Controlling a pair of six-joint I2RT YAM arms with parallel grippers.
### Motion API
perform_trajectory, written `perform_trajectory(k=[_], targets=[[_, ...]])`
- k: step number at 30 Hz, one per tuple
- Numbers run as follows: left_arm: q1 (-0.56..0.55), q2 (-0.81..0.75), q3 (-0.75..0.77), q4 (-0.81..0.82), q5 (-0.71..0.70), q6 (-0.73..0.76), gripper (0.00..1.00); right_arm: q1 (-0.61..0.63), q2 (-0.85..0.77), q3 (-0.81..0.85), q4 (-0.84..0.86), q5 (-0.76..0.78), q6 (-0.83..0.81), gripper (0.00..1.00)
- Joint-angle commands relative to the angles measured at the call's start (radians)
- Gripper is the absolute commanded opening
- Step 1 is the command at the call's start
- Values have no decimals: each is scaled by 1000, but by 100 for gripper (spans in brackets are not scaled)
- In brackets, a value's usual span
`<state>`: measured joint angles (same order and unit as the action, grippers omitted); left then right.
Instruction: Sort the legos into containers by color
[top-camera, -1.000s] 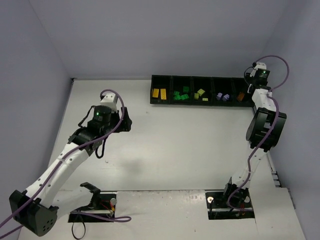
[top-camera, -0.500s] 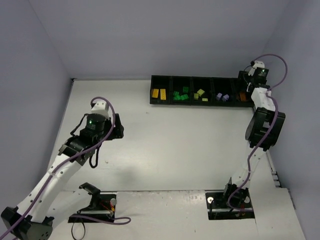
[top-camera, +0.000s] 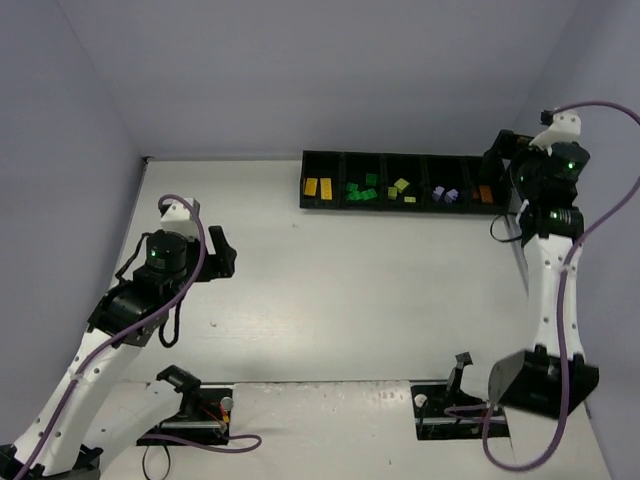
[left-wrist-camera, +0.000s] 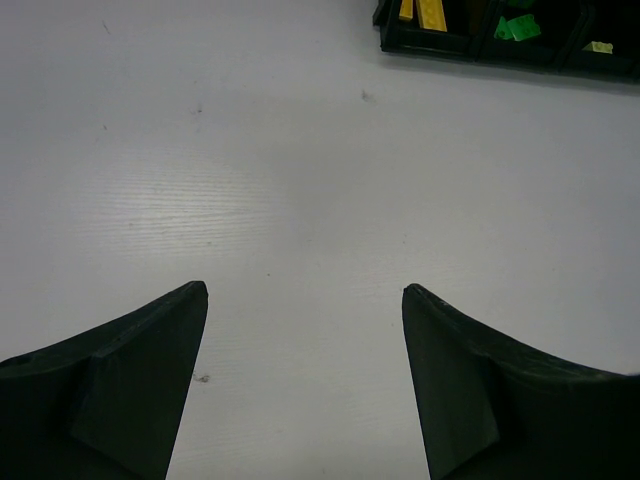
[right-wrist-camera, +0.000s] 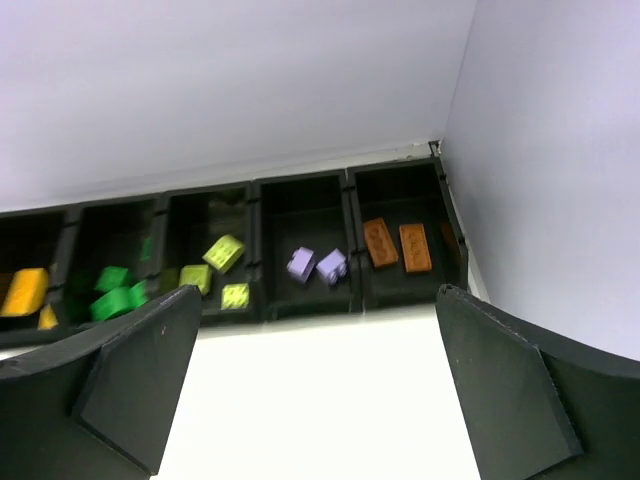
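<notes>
Left arm: I see it rising from its base at the near left corner and leaning in over the left part of the table (top-camera: 350, 290). The forearm is bent so that the left hand (top-camera: 222, 260) points to the right, toward the table's middle. In the wrist view the left hand (left-wrist-camera: 305, 290) has its fingers spread wide with only bare table (left-wrist-camera: 300, 150) between them. It holds nothing and is well apart from the tray (top-camera: 330, 153).

Right arm: its elbow sits low near the base. One long link stands almost upright along the right side, and the wrist is folded over at the top. The right hand (top-camera: 503, 158) points left, raised at the tray's right end by the orange compartment. From its own camera the right hand (right-wrist-camera: 320, 295) is spread fully and empty, and it looks down on the tray (right-wrist-camera: 347, 235) from the near side.

Legos: all that I can see lie inside the tray, at the far edge of the table, one colour per compartment. From left to right:
- yellow legos (top-camera: 318, 186) (right-wrist-camera: 25, 290)
- dark green legos (top-camera: 362, 189) (right-wrist-camera: 115, 300)
- three lime legos (top-camera: 400, 187) (right-wrist-camera: 225, 252)
- two lavender legos (top-camera: 446, 193) (right-wrist-camera: 318, 265)
- orange legos (top-camera: 483, 192) (right-wrist-camera: 397, 243), lying flat side by side

Neither hand touches a lego.
</notes>
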<state>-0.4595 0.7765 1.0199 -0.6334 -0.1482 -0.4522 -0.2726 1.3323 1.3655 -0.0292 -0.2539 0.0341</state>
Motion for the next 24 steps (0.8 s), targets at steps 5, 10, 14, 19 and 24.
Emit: perform_trajectory(k=[5,10,14,19,24], targets=[[2,-20,80,-43,-31,46,72,42,-422,-215,-72,51,133,100],[2,-32,77,-58,-62,44,72,121,-571,-264,-144,45,95,100],[4,-59,59,-48,-85,35,72,150,-672,-322,-158,-7,95,100],[4,-63,46,-61,-85,7,72,194,-775,-381,-182,62,122,100],[4,-74,39,-72,-93,-45,72,266,-798,-413,-192,205,141,100]])
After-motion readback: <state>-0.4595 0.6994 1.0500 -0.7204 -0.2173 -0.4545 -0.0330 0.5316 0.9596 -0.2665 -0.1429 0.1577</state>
